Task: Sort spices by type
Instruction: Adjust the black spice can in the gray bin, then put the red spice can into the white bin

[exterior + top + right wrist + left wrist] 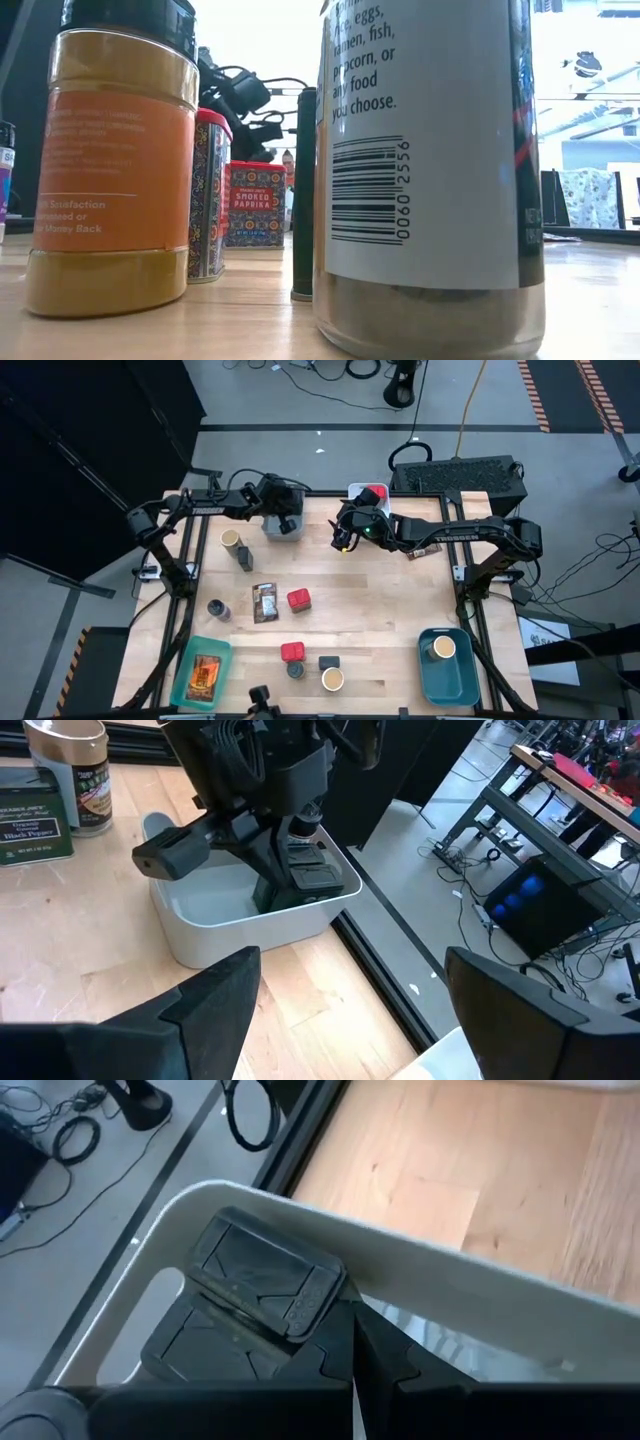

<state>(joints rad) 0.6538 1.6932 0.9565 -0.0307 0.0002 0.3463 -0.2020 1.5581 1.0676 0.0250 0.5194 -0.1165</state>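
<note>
Two arms reach over the far edge of the table (400,600). The left gripper (283,520) is down inside the grey bin (268,530) at the far left, its fingers (375,1355) pressed together with nothing between them; a dark square tin (265,1275) lies in that bin beside the fingers. The right gripper (345,532) hovers over bare wood near the far middle, its fingers (215,995) spread wide and empty, just in front of a white bin (357,491) that holds a red tin (375,492). Most spices lie loose on the table: a tan-topped jar (231,539) and a dark tin (245,556) near the grey bin, a dark jar (216,608) at the left, a packet (265,602) and a red tin (298,599) in the middle, and another red tin (292,652), a dark jar (296,669), a dark tin (329,662) and a tan-topped jar (333,679) along the near edge. One packet (204,674) lies in the green bin (188,660) at the near left, and one tan-topped jar (444,648) stands in the blue bin (446,680) at the near right.
</note>
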